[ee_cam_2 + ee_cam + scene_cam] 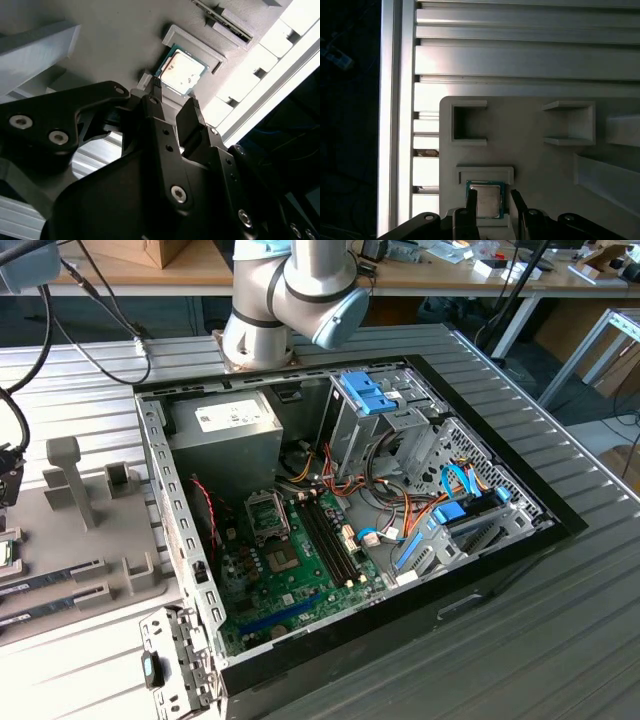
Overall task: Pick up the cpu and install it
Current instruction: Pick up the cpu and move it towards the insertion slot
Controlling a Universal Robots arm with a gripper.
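The cpu [486,201] is a small square chip with a silver top and a green rim. It lies flat in a shallow recess of a grey holder plate [530,165]. In the second wrist view the cpu [181,74] sits just beyond my black fingertips. My gripper [493,196] is open, one finger [471,202] on each side of the chip, close above it. In the second wrist view my gripper [175,97] has nothing between its fingers. The motherboard's cpu socket [268,515] lies in the open computer case, with its metal frame swung open beside it.
The open case [350,500] holds a grey power-supply box [225,425], memory slots [325,530], cables and blue drive brackets. At the exterior view's left the holder plate [90,530] carries upright posts and memory sticks [55,580]. The ribbed aluminium table [520,60] surrounds it.
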